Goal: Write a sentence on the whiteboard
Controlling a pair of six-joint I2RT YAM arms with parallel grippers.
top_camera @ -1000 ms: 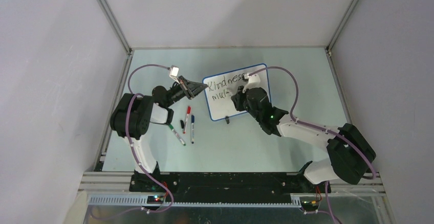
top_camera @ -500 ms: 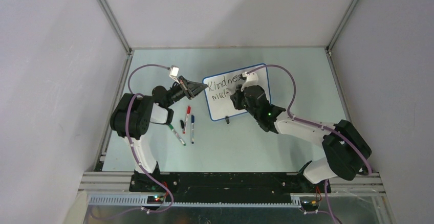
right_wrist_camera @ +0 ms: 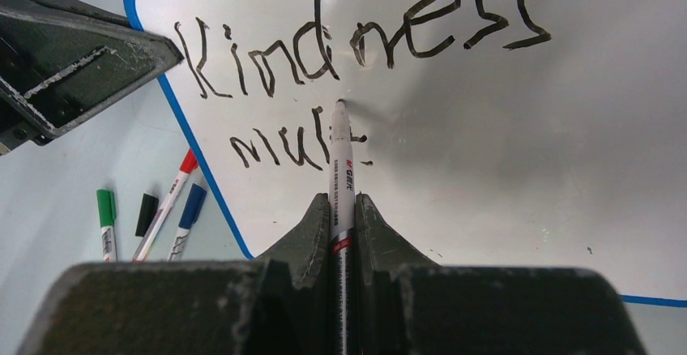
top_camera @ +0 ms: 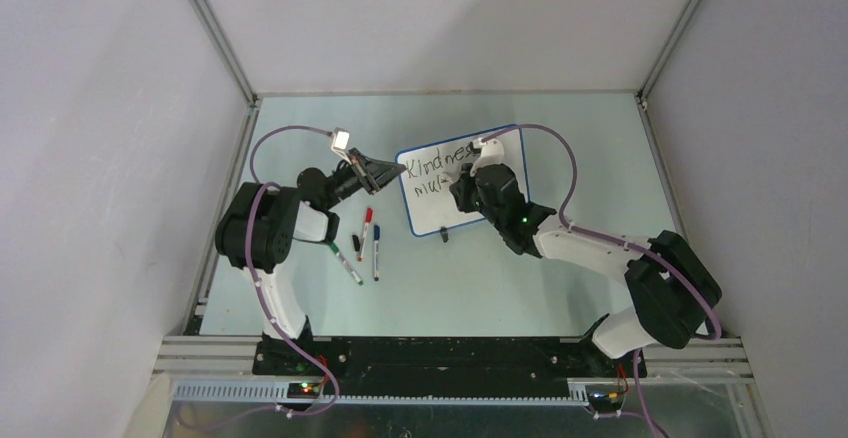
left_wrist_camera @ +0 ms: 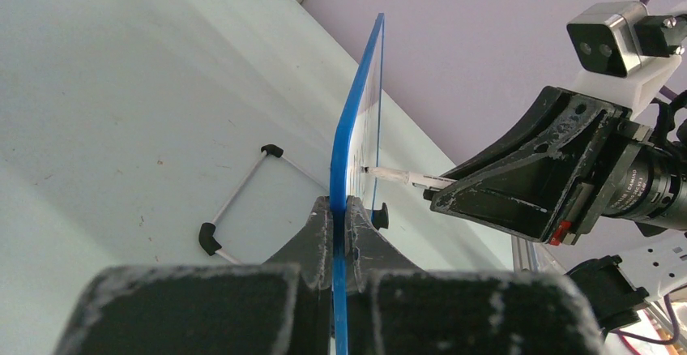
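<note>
The whiteboard (top_camera: 430,213) stands tilted on the table, its blue rim (left_wrist_camera: 356,112) edge-on in the left wrist view. My left gripper (top_camera: 395,171) (left_wrist_camera: 340,205) is shut on the board's left edge. My right gripper (top_camera: 463,190) (right_wrist_camera: 341,201) is shut on a white marker (right_wrist_camera: 340,164). The marker's tip touches the board just below "Kindness" (right_wrist_camera: 364,39). The sentence so reads "Kindness" over a second line "mult" (right_wrist_camera: 283,148), and the marker covers the end of that line. The marker (left_wrist_camera: 397,177) also shows against the board's face in the left wrist view.
Left of the board lie a red marker (top_camera: 366,230), a blue marker (top_camera: 376,250), a green marker (top_camera: 346,263) and a black cap (top_camera: 356,243). A wire stand with black feet (left_wrist_camera: 235,201) props the board from behind. Enclosure walls close in the table.
The right arm has swung slightly left while the marker stays on the board's second line. The left arm and the board have not moved.
</note>
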